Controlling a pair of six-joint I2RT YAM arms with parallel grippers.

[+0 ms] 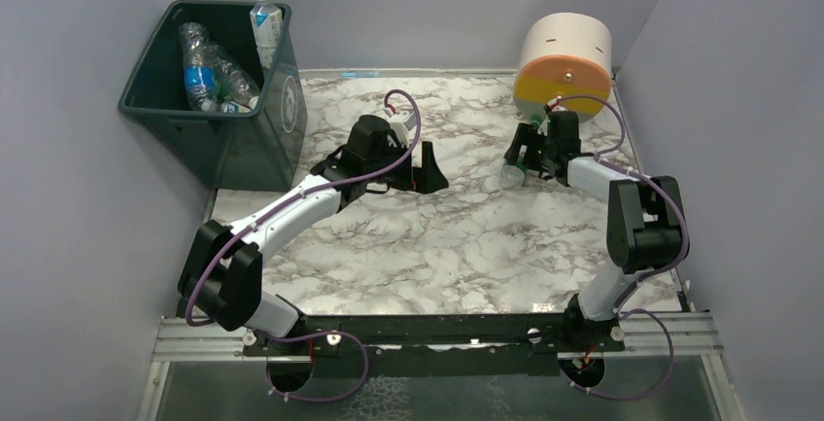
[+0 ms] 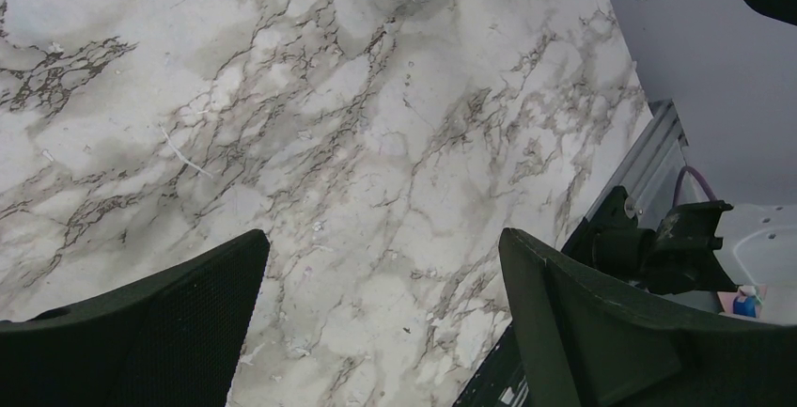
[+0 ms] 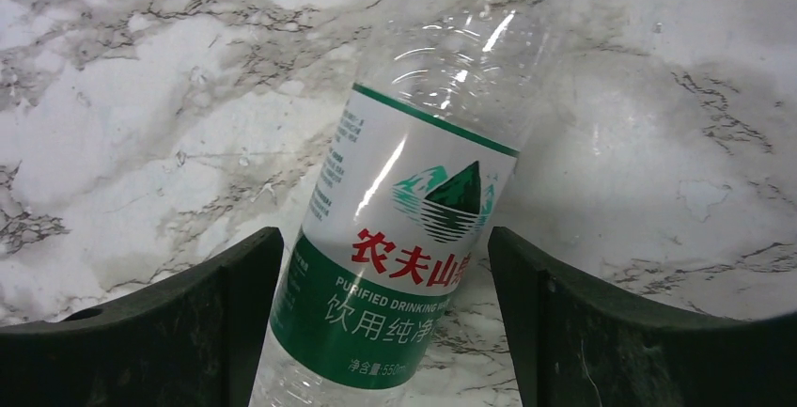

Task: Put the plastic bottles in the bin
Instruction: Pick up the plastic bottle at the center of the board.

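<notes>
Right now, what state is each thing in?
Bin, upright, holds crushed bottles
White-capped bottle, upright at bin's far corner
Green-label water bottle, lying on the table
Left end effector, open, empty
Right end effector, straddling that bottle, grip unclear

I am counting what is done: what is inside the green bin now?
Several clear plastic bottles lie in the bin, one white-capped bottle leaning at its far corner. Anything beneath them is covered.
</notes>
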